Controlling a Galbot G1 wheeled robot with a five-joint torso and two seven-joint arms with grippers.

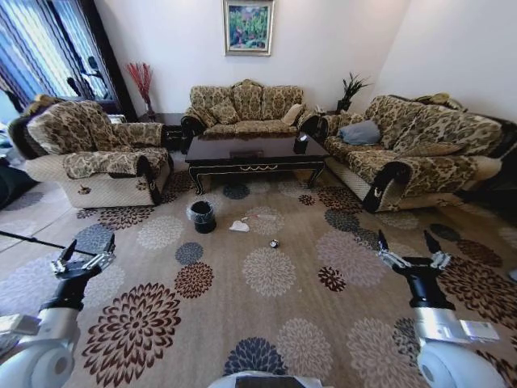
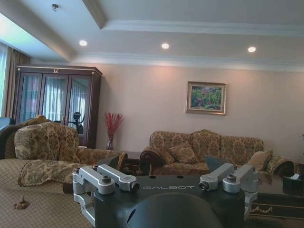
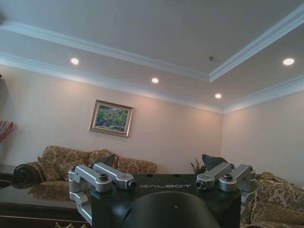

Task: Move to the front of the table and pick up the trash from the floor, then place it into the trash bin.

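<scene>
Across the room's middle, the floor (image 1: 266, 323) is beige carpet with round flower medallions, wide and bare between the robot and the furniture. Sofas stand on three sides: a three-seat sofa (image 1: 245, 107) at the far wall, an armchair (image 1: 89, 149) on the left, a long sofa (image 1: 420, 145) on the right. The bench (image 1: 254, 152), dark and glossy, sits in front of the far sofa, with open carpet along its near edge.

Left claw (image 1: 87, 250): raised at the lower left, fingers spread, holding nothing, touching nothing. Right claw (image 1: 409, 245): raised at the lower right, fingers spread, likewise empty. Both are well apart from the litter.

Trash bin (image 1: 202, 216): black, clear liner, on the carpet near the bench's left front leg. White tissue (image 1: 239, 226) lies just beside the bin, to its right. Clear bottle (image 1: 260, 217) lies near the tissue, toward the bench. Small dark scrap (image 1: 275, 243) lies nearer the robot, apart from both.
</scene>
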